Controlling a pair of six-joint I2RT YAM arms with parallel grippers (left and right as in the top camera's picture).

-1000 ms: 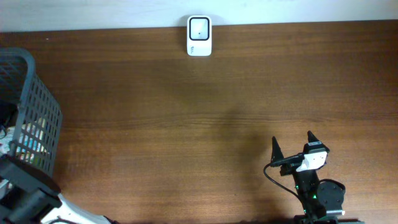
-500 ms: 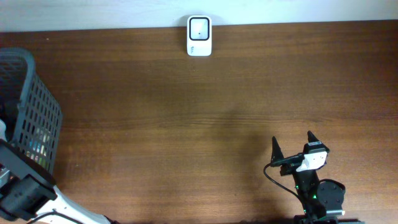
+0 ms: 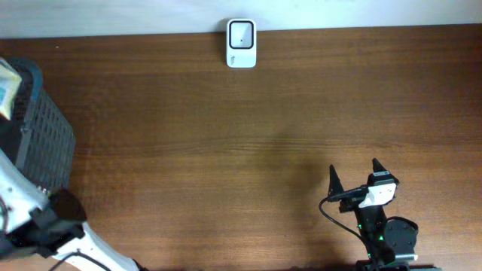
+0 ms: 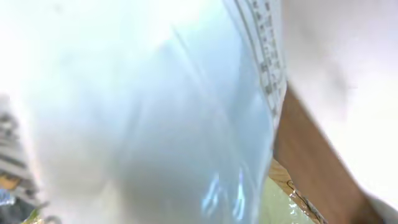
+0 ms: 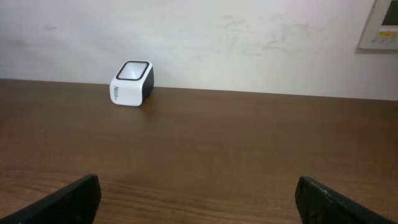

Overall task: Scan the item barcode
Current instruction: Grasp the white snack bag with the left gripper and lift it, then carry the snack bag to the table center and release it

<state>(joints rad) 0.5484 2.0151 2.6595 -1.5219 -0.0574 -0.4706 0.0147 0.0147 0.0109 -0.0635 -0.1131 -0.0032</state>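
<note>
Overhead downward, right wrist low, scanner (image 5: 132,83) shared

The right arm (image 3: 385,235) is sitting folded at the near right, and the right gripper (image 3: 354,179) is pointing forward with its jaws spread wide. The left arm (image 3: 19,188) is reaching along the far left side; the left gripper's fingers are hiding from every view.

Pretty sure this is a mock shop checkout in a lab or office room: a little white scanner (image 3: 241,44) at the back of a wood-grain desk (image 3: 226,150), a grey shopping basket (image 3: 49,143) at one end, and a plain scuffed wall (image 5: 249,37) behind.
</note>
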